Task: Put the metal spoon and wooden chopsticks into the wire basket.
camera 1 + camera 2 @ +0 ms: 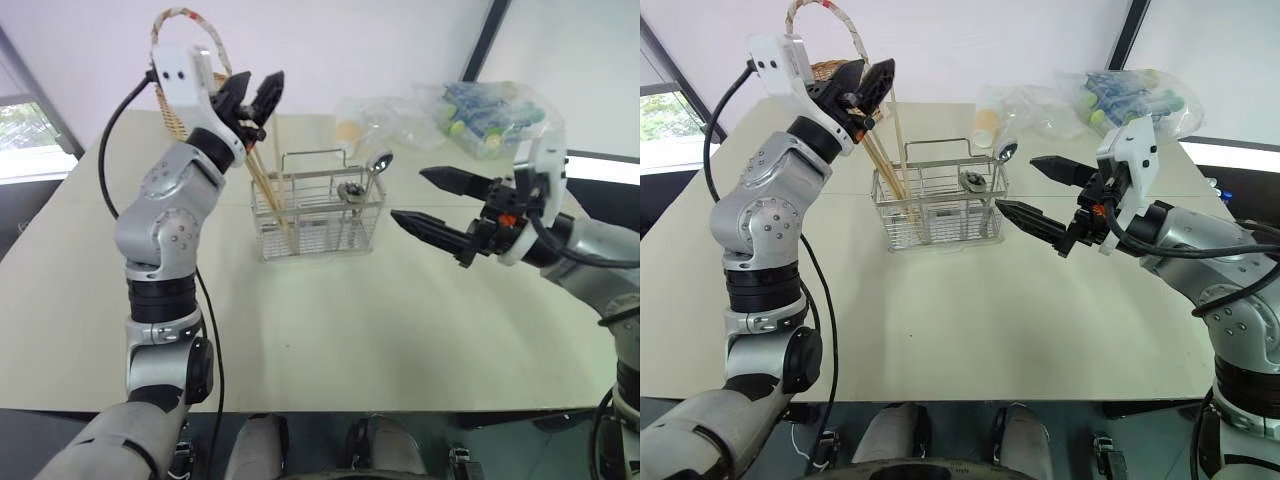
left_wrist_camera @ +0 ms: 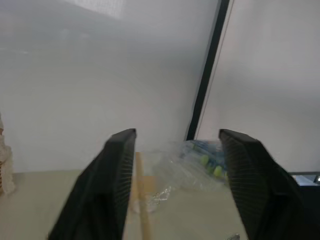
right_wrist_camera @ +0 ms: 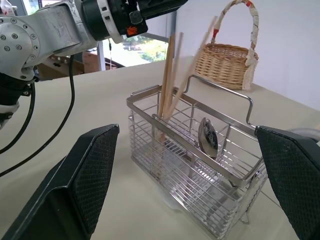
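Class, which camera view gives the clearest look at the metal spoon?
The right wrist view: the metal spoon stands close up inside the wire basket, bowl upward. Both eye views show it small and distant. The left wrist view shows a possible sliver at its bottom edge.

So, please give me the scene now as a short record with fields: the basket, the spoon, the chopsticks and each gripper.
wire basket: stands upright on the table
metal spoon: inside the basket, leaning on its wall
wooden chopsticks: standing tilted in the basket, tops above the rim
left gripper: open, above the chopsticks' tops
right gripper: open, beside the basket, holding nothing
wicker basket: behind, on the table
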Motion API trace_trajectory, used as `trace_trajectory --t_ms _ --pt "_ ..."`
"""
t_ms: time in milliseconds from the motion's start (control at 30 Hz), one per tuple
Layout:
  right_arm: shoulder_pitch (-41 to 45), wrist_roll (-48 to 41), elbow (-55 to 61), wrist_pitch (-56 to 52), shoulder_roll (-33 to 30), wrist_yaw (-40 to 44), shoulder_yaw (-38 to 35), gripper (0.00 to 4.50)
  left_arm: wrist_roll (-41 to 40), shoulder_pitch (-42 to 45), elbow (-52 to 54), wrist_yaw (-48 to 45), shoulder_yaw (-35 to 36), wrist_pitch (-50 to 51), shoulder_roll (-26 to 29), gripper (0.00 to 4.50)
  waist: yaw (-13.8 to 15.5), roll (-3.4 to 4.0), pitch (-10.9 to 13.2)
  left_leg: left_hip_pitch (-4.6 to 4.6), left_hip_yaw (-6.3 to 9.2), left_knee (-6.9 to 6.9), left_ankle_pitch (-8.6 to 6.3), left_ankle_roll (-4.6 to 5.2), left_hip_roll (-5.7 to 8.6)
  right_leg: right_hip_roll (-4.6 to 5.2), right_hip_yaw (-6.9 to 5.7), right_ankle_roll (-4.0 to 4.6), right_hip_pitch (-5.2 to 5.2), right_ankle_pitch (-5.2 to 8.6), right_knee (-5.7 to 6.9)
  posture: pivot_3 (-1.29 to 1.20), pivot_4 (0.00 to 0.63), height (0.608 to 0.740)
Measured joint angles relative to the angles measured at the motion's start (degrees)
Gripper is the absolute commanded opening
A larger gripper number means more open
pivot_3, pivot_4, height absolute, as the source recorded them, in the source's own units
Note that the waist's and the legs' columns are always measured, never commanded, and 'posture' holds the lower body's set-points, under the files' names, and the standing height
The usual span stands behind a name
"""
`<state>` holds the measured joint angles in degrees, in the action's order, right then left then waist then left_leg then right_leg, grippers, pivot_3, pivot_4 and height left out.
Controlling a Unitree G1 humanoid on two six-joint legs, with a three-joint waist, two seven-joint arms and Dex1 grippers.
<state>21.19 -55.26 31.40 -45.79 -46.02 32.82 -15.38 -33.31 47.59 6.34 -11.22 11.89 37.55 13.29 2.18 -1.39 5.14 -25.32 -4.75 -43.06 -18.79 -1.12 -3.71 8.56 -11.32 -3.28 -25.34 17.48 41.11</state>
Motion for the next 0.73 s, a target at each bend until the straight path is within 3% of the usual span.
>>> trace_trajectory --t_ms 167,333,467,600,733 --pt "-0.09 0.82 -0.29 0.41 -0.04 0.58 -0.02 4.5 -3.24 0.13 -0.29 -4.34 0.47 4.18 4.77 4.42 -0.09 0.01 0.02 0.01 0.0 0.02 0.0 0.0 0.0 -0.03 -0.01 0.01 -0.02 0.0 0.01 0.0 0.15 0.627" --pt "-1.57 5.27 -4.34 2.93 -2.68 5.09 -0.17 4.5 -3.51 -1.04 -0.54 -25.88 -1.5 7.14 29.0 4.42 -1.44 0.23 0.1 0.04 -0.04 0.14 0.02 -0.05 -0.02 -0.05 -0.06 0.04 -0.07 0.04 0.0 0.0 0.15 0.627" --pt "-3.42 10.67 -8.9 6.67 -5.92 10.92 0.14 4.5 -1.39 -11.08 -0.18 -47.67 -3.81 1.74 46.54 4.42 -1.7 0.56 0.24 0.04 -0.17 0.12 -0.01 -0.02 0.0 0.01 -0.01 0.15 -0.38 0.15 -0.07 0.0 0.15 0.627" --pt "-2.41 14.44 -12.24 9.76 -6.32 14.82 2.23 4.5 1.19 -15.28 -1.83 -55.6 -3.73 -3.75 51.42 4.42 -1.15 0.54 0.48 0.01 -0.04 0.07 -0.08 0.09 -0.01 0.03 -0.01 0.0 -0.37 0.28 -0.09 0.0 0.15 0.627" --pt "-0.77 19.01 -14.66 12.5 -5.78 15.99 5.94 4.5 1.99 -16.0 -2.68 -54.74 -1.6 -5.48 50.64 4.42 -1.34 0.56 0.56 0.0 -0.06 0.03 -0.07 0.12 -0.02 0.09 0.0 -0.03 -0.37 0.3 -0.11 0.0 0.15 0.627"
